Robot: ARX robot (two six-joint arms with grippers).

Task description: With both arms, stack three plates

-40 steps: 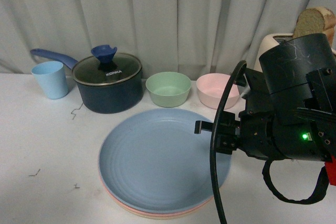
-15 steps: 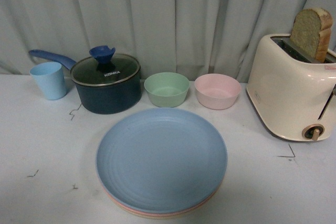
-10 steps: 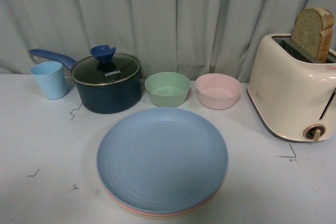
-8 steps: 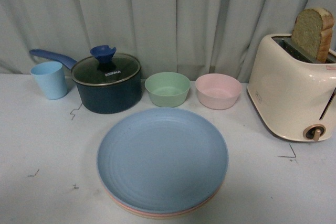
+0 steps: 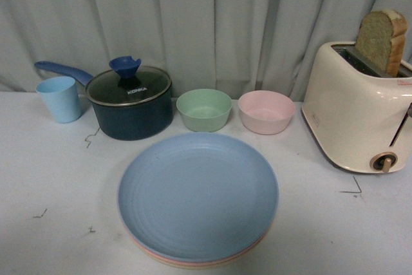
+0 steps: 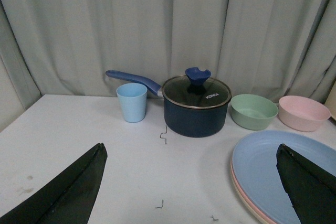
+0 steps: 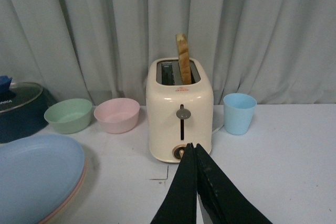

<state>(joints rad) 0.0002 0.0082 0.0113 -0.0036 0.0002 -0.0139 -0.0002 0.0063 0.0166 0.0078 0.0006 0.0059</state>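
Plates (image 5: 198, 198) sit stacked mid-tabletop (image 5: 51, 178), blue on top, pink and cream rims showing under it, just in front of the green bowl (image 5: 204, 109) and pink bowl (image 5: 266, 111). Stack looks done, so I'd keep both arms clear and not nudge it. Left hand (image 6: 189, 192) hangs spread wide, empty, beside the stack. Right hand (image 7: 195, 153) is pressed together, empty, pointing at the toaster (image 7: 180, 109).
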